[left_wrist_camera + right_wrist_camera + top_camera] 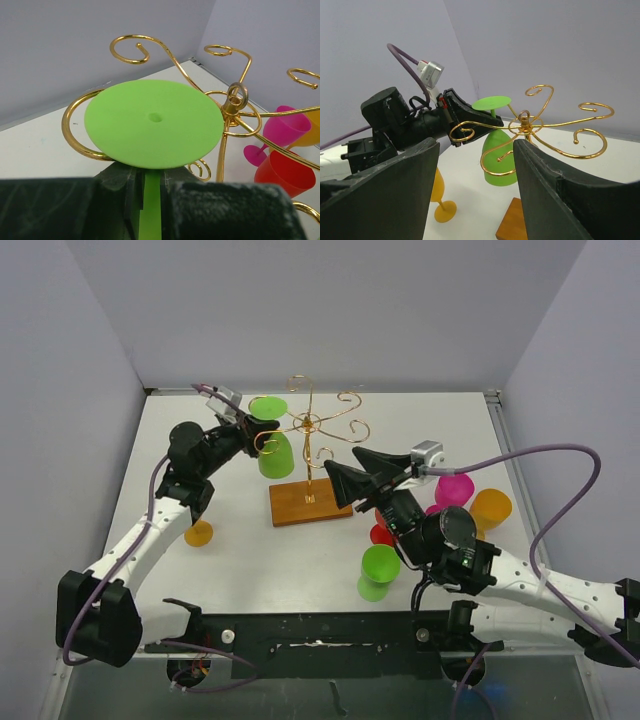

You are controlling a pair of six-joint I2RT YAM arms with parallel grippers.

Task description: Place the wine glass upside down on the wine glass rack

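1. Closest to the lens in the left wrist view, the left fingers (pixel 117 187) are clenched on the stem of the green wine glass (pixel 152 122), which is held upside down with its round foot uppermost
2. The foot lies over one curled scroll arm (pixel 75 132) of the wine glass rack (pixel 310 425), at about 10 o'clock from the central post in the top view. The bowl hangs below the wire, clear of the desk (pixel 240 570). Whether the foot already bears on the wire I cannot tell
3. The right fingers (pixel 555 190) stand spread and grasp nothing, hovering at about 4 o'clock from the post, high above the rack's wooden base (pixel 300 505)
4. Spare glasses sit on the desk: a small orange glass (pixel 198 533) at 8 o'clock from the base, and a green glass (pixel 378 570), red glass (pixel 382 533), pink glass (pixel 455 488) and orange glass (pixel 490 508) clustered from 3 to 5 o'clock
5. The main risk, as I judge it, is letting go before the stem is well inside the curl. The foot would then catch on one side only, and the glass would tilt, slip through and fall beside the base
6. Pressing sideways on the thin wire could rock or slide the rack, which looks light
7. The right fingers are near the scroll arms, so a careless move there could snag a curl and pull the rack over
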